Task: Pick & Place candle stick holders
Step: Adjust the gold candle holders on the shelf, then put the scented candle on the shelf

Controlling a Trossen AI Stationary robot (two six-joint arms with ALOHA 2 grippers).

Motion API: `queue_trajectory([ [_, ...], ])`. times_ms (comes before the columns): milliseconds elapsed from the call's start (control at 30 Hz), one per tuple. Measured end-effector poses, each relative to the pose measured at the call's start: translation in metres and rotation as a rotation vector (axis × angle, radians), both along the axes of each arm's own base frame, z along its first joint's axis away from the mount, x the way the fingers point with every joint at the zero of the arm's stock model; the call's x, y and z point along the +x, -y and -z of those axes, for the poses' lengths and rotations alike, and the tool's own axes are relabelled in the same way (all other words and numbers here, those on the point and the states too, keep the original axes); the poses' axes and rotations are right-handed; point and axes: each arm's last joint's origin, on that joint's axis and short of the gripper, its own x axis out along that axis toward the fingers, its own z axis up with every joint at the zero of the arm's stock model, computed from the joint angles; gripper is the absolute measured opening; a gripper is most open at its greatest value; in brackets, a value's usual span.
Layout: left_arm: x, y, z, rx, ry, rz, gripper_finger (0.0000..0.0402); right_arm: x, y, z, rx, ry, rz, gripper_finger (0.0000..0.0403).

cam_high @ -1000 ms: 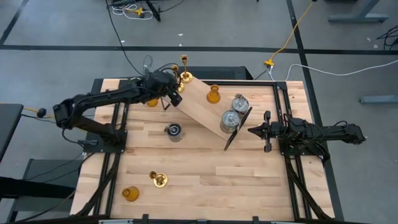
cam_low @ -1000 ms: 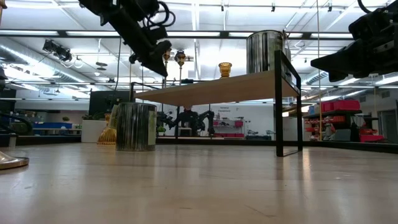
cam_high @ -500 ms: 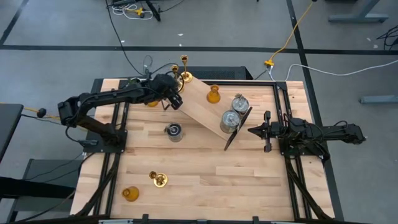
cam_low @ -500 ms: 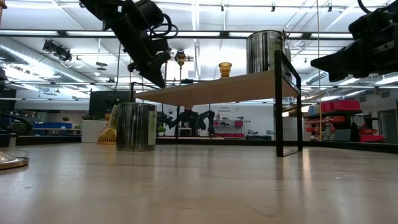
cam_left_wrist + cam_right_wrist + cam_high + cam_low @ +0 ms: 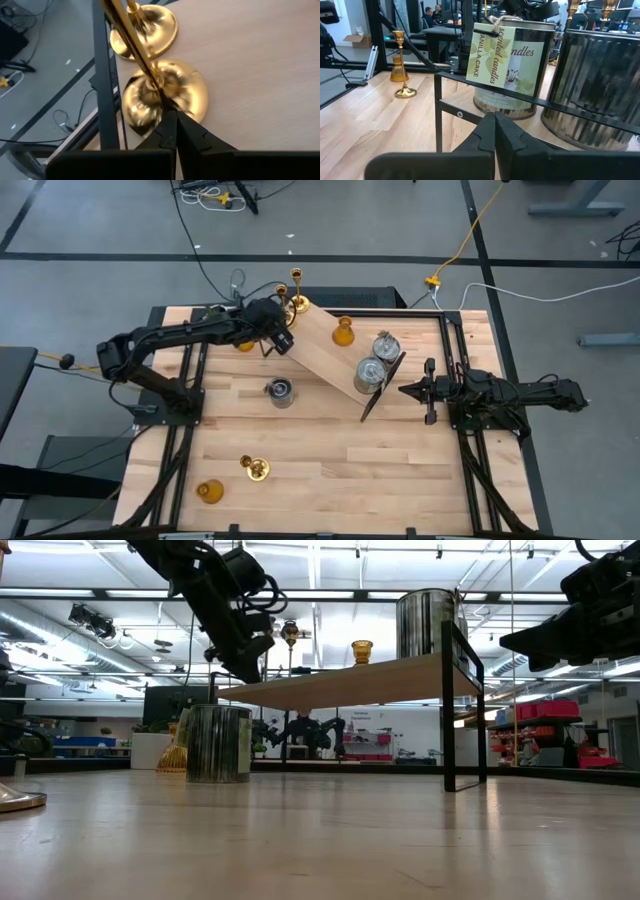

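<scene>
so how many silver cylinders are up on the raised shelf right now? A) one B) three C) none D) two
D: the high view shows two silver cylinders side by side on the shelf, with a third down on the table.

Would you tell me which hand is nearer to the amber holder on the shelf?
The left hand is nearer, just off the shelf's brass-stick end. The amber holder sits mid-shelf; the right hand waits beyond the silver cylinders.

Bright, even overhead lighting; soft shadows.
</scene>
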Motion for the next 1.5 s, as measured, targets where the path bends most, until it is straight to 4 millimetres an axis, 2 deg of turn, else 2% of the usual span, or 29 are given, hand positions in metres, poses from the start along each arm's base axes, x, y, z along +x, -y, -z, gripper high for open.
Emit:
queue_trajectory([
  [900,0.004,-0.003,0.001,0.007,0.017,-0.002,0.0008,0.000,0.000,0.000,0.000,0.000,0.000,0.0003],
  [1267,0.012,0.010,-0.021,0.010,0.065,0.031,0.0007,0.000,0.000,0.000,0.000,0.000,0.000,0.0003],
  [1500,0.011,0.033,-0.052,0.010,0.087,0.098,0.0013,0.000,0.000,0.000,0.000,0.000,0.001,0.0003],
])
